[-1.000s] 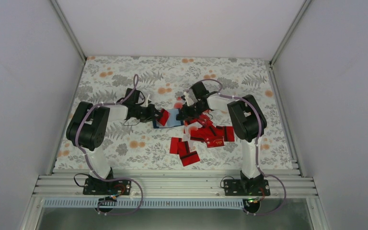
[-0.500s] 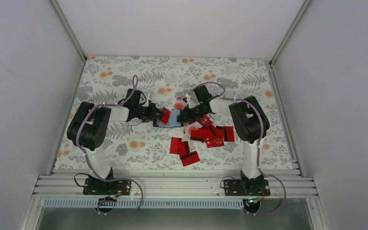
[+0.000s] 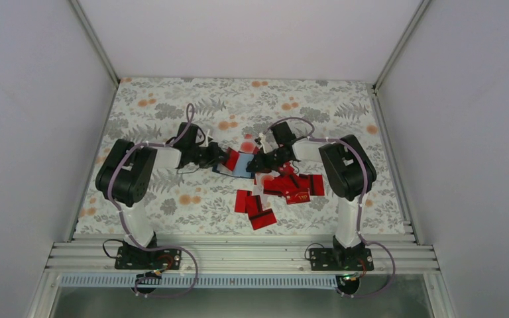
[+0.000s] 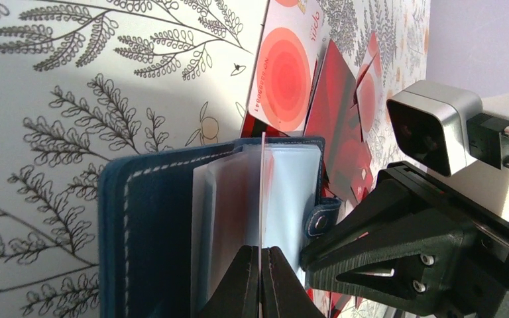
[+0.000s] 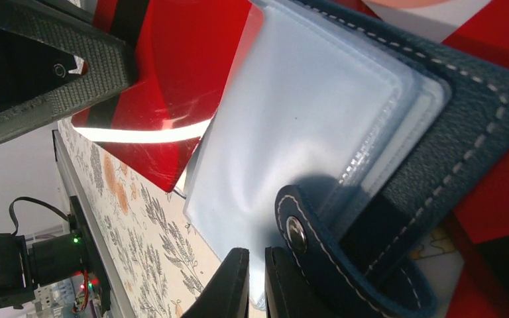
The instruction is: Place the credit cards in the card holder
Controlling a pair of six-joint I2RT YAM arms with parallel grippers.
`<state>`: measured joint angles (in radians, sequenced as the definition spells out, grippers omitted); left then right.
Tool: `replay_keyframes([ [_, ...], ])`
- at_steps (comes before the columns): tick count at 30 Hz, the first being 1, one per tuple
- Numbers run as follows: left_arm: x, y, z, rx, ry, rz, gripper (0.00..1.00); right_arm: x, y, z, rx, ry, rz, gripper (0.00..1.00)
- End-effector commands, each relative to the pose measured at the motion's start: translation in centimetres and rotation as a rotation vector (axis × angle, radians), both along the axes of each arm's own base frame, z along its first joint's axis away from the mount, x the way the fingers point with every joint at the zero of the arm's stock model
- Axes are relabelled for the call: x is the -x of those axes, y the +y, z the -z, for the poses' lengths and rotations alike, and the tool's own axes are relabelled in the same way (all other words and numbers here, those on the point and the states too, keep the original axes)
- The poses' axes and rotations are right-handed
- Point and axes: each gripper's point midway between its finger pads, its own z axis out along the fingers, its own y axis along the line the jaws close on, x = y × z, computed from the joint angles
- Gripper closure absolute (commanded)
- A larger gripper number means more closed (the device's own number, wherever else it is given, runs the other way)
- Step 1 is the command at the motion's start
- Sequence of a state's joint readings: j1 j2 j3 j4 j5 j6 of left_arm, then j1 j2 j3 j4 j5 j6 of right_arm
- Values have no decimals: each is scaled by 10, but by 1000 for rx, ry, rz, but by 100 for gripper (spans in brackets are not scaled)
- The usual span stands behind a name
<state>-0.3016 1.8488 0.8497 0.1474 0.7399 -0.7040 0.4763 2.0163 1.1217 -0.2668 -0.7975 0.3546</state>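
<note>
At the centre of the top view: card meets holder.
We watch the left tool (image 3: 221, 158) carry its red card (image 4: 263, 185) rightward over the last second; its leading edge now overlaps the clear sleeves (image 5: 305, 119) of the card holder (image 3: 242, 167), so insertion looks begun, not finished. The left tool is clamped on that card, and the right tool (image 5: 252, 265) pinches a sleeve beside the snap tab (image 5: 296, 230). The holder lies open on the table (image 3: 172, 112), spread left-right, sleeve mouths facing frame-left. The card stands on edge, long axis aimed frame-right. Spare credit cards (image 3: 285, 185) lie lower right.
</note>
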Motion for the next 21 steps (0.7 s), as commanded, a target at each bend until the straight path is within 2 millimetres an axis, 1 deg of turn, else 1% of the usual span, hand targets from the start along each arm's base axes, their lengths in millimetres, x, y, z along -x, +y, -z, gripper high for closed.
replay_keyframes([
  [1,-12,-3,5,-5,-52,-21,98,26,-25,40,140,112,20,92],
  [7,-6,-11,10,11,-64,-16,98,27,-23,41,130,116,21,92],
  [14,-6,-19,6,11,-104,-1,98,30,-24,43,130,119,11,92],
  [21,3,-22,14,4,-72,5,98,29,-23,42,125,118,4,92],
])
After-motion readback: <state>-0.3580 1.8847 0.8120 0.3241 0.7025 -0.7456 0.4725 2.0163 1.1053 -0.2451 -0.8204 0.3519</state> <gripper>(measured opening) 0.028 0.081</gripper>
